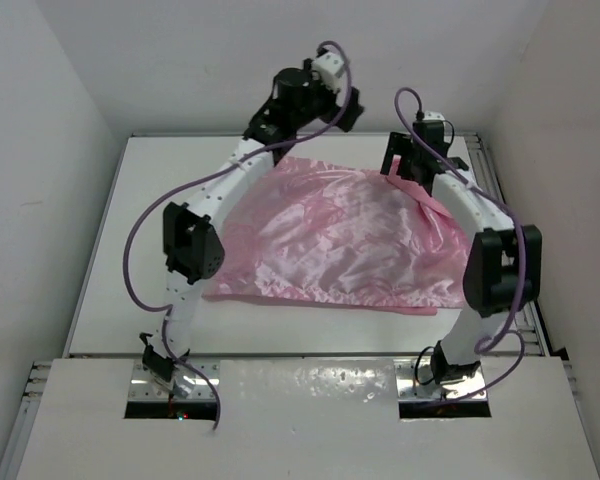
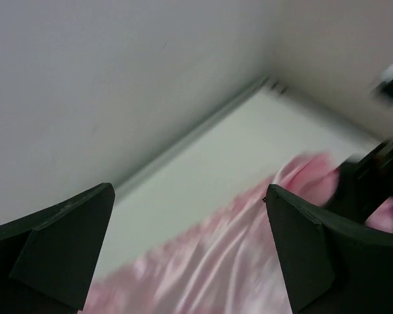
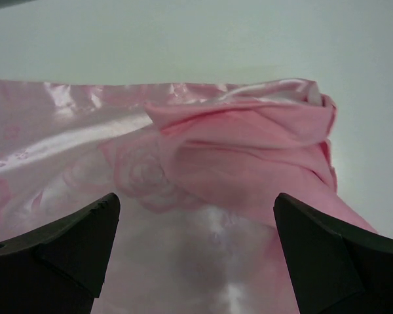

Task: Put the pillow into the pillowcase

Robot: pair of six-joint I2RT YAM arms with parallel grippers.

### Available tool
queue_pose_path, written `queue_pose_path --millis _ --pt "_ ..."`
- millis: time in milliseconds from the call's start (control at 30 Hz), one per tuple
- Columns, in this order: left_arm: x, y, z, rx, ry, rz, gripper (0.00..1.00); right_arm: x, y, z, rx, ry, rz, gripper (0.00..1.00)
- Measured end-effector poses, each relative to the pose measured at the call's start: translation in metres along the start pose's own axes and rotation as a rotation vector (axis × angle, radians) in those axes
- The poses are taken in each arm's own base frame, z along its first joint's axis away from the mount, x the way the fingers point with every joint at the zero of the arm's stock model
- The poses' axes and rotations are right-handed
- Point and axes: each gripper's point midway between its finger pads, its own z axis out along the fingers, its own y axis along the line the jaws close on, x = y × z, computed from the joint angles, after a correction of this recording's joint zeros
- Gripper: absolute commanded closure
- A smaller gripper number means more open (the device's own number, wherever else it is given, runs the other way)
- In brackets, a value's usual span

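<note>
White table (image 1: 150,210) | pillowcase (image 1: 340,240) rumpled | left tool (image 2: 189,191), right tool (image 3: 196,198) gaping

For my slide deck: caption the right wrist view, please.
Right gripper, jaws open, above the bunched corner of the pink pillowcase on the white table.

Bright, even light; sheen glares on the pillowcase (image 1: 350,235), left wrist view motion-blurred.
</note>
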Motion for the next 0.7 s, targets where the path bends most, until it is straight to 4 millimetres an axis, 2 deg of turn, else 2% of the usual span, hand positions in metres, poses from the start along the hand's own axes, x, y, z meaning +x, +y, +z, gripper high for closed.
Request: queue_pose_path --millis 33,100,167,200,267,300,333,400,500,567,600,700 --pt "0.019 0.019 -0.011 -0.029 0.065 -0.004 0.0 0.002 0.004 0.012 -0.008 0.014 -0.01 0.02" --pt "0.068 0.07 -0.047 -0.117 0.227 -0.027 0.0 0.007 0.009 0.029 -0.012 0.035 -0.026 0.04" --pt "0.119 0.124 -0.095 -0.218 0.381 -0.066 0.0 0.008 0.013 0.043 -0.006 0.042 -0.032 0.08" --pt "0.142 0.147 -0.118 -0.261 0.44 -0.085 0.0 0.006 0.013 0.05 0.003 0.042 -0.032 0.2" --pt "0.189 0.186 -0.167 -0.354 0.568 -0.139 0.0 0.001 0.014 0.067 0.02 0.035 -0.038 0.34" --pt "0.21 0.194 -0.185 -0.375 0.621 -0.164 0.0 -0.001 0.015 0.074 0.027 0.031 -0.039 0.6" --pt "0.227 0.195 -0.198 -0.383 0.665 -0.186 0.0 -0.003 0.014 0.08 0.035 0.029 -0.043 0.74" --pt "0.254 0.178 -0.209 -0.349 0.739 -0.229 0.0 -0.004 0.008 0.089 0.065 0.025 -0.038 1.0" --pt "0.27 0.141 -0.202 -0.257 0.775 -0.265 0.0 -0.006 -0.017 0.093 0.145 0.023 -0.004 1.0" --pt "0.274 0.124 -0.196 -0.215 0.778 -0.268 0.01 -0.013 -0.045 0.094 0.217 0.005 0.043 1.0" --pt "0.275 0.117 -0.193 -0.198 0.777 -0.266 0.04 -0.015 -0.058 0.094 0.255 -0.004 0.068 1.0" --pt "0.283 0.108 -0.191 -0.174 0.782 -0.273 0.18 -0.024 -0.123 0.091 0.394 -0.03 0.167 1.0"
